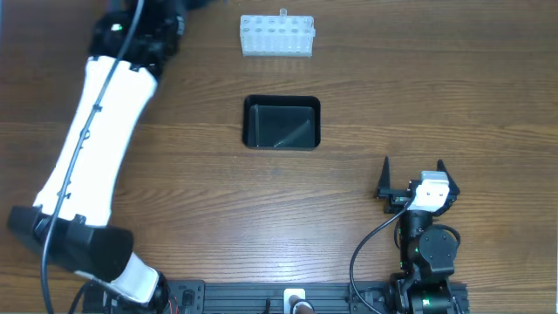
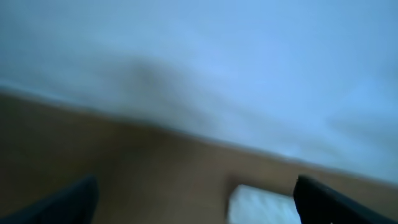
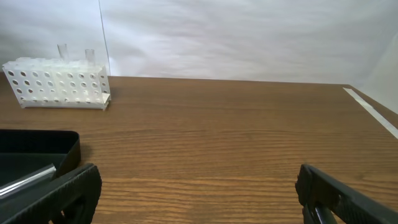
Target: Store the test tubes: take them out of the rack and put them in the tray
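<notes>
The white perforated rack (image 1: 276,36) stands at the table's far middle, with a clear tube (image 1: 282,13) sticking up from it. In the right wrist view the rack (image 3: 59,84) holds two upright tubes (image 3: 62,51). The black tray (image 1: 282,103) lies nearer, with one tube (image 1: 292,133) lying in it, also seen as a tube (image 3: 25,177) in the tray (image 3: 43,142). My right gripper (image 1: 411,179) hovers above the table at the near right, open and empty. My left gripper (image 2: 196,211) is blurred, its fingers wide apart, with a white shape (image 2: 261,205) ahead that looks like the rack.
The left arm (image 1: 96,139) stretches diagonally up the table's left side to the far left corner. A white wall (image 3: 249,37) stands behind the table's far edge. Bare wood lies between the tray and the right gripper.
</notes>
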